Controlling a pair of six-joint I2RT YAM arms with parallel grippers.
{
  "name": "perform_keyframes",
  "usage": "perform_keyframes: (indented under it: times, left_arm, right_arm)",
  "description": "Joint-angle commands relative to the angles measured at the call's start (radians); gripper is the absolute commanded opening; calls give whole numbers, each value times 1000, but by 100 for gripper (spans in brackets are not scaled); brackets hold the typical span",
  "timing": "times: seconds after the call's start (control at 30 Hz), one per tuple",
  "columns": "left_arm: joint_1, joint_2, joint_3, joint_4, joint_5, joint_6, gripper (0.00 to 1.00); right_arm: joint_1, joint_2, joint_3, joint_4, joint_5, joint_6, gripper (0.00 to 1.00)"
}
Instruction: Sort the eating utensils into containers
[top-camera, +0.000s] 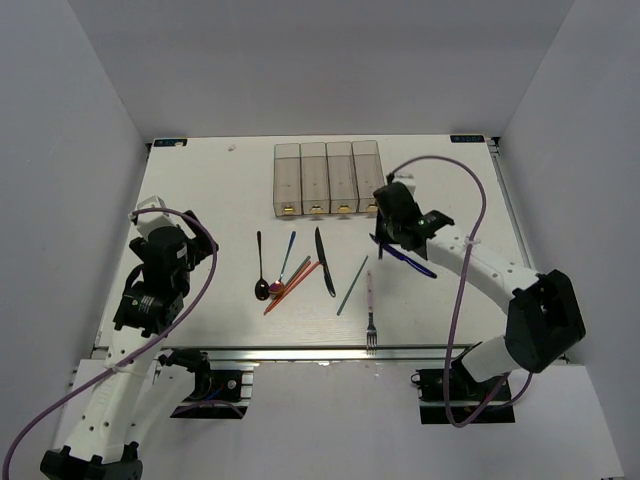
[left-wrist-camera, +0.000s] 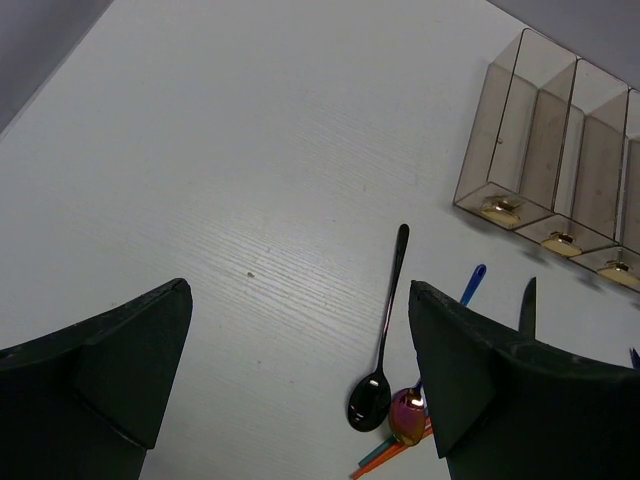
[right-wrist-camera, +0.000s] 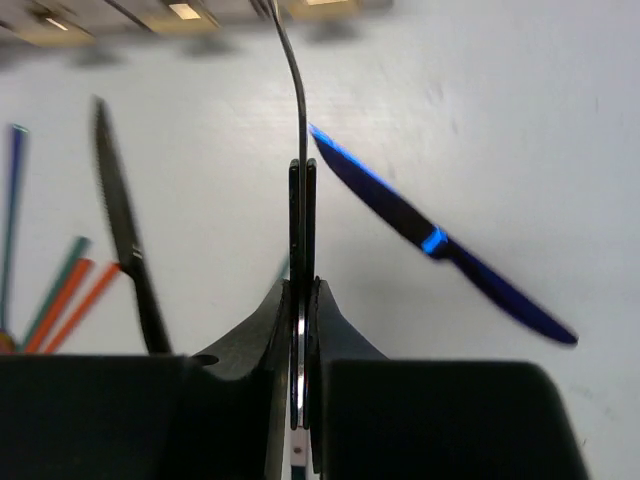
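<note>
The right gripper (right-wrist-camera: 303, 168) pinches a slim dark curved utensil (right-wrist-camera: 298, 100) beside a glossy blue knife (right-wrist-camera: 430, 238); the left gripper (left-wrist-camera: 298, 292) gapes wide.

Four bins (top-camera: 328, 178) stood in a row at the worktop's (top-camera: 220, 200) 12 o'clock. Toward 6 from them lay a spoon (top-camera: 260, 265), chopsticks (top-camera: 293, 288) and a knife (top-camera: 324, 262); a fork (top-camera: 370, 318) lay nearest 6.
</note>
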Motion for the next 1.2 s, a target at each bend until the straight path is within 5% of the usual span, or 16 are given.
perform_keyframes:
  times: [0.0, 0.43, 0.53, 0.77, 0.9, 0.93, 1.0, 1.17]
  left_arm:
    - [5, -2, -7, 11, 6, 9, 98]
    - [-3, 13, -10, 19, 32, 13, 98]
    - [-3, 27, -10, 20, 41, 15, 98]
    - [-3, 34, -7, 19, 43, 18, 98]
    - [-7, 12, 0, 29, 85, 36, 98]
    - [-7, 7, -1, 34, 105, 41, 98]
    - [-7, 7, 10, 30, 107, 44, 98]
    - [-12, 94, 70, -21, 130, 21, 98]
  right_arm:
    - [-15, 75, 160, 71, -43, -193, 0]
    - [-190, 723, 1051, -171, -173, -369, 0]
    - [-215, 809, 1153, -219, -207, -366, 0]
    - [-239, 856, 1104, -165, -204, -367, 0]
    - [-242, 856, 1101, -155, -221, -370, 20]
    - [-241, 853, 1104, -155, -226, -370, 36]
    - [-242, 834, 1109, -158, -223, -369, 50]
    - [-242, 772, 1139, -197, -201, -366, 64]
